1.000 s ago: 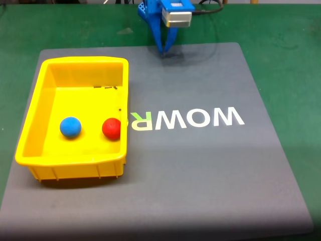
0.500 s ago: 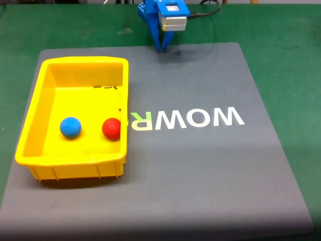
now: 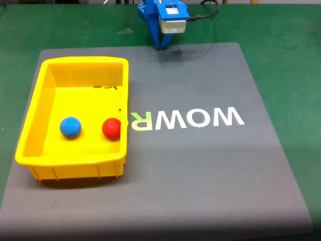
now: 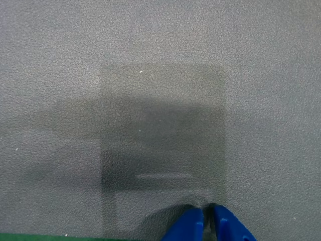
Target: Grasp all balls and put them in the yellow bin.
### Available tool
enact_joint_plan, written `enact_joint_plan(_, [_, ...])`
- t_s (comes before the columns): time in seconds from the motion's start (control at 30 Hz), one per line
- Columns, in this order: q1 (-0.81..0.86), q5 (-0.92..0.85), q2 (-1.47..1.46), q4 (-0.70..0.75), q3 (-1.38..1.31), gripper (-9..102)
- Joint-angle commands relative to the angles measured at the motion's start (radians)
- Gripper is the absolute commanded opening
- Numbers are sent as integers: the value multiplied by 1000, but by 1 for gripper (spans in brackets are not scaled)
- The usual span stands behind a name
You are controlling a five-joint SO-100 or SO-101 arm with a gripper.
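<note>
My fingers [image 4: 208, 223] are clenched together, blue tips nearly touching, holding nothing, low over the grey mat [image 3: 200, 165]. In the fixed view they [image 3: 161, 46] point down at the mat's far edge. The yellow bin [image 3: 35, 108], ribbed and sloped, sits on the mat's left side. Inside rest the blue ball [image 3: 70, 126] and red ball [image 3: 111, 128], apart, the red beside the right wall. Green counter [image 3: 286, 45] borders the mat; the right half lies open.

blue ball [image 3: 70, 126], red ball [image 3: 111, 128], in yellow bin [image 3: 83, 62]
</note>
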Motion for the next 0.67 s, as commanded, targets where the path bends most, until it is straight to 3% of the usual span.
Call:
enact_joint_plan(0.0, [11,5,12,9,31,0])
enact_joint_plan(0.63, [12,0,11,9,31,0])
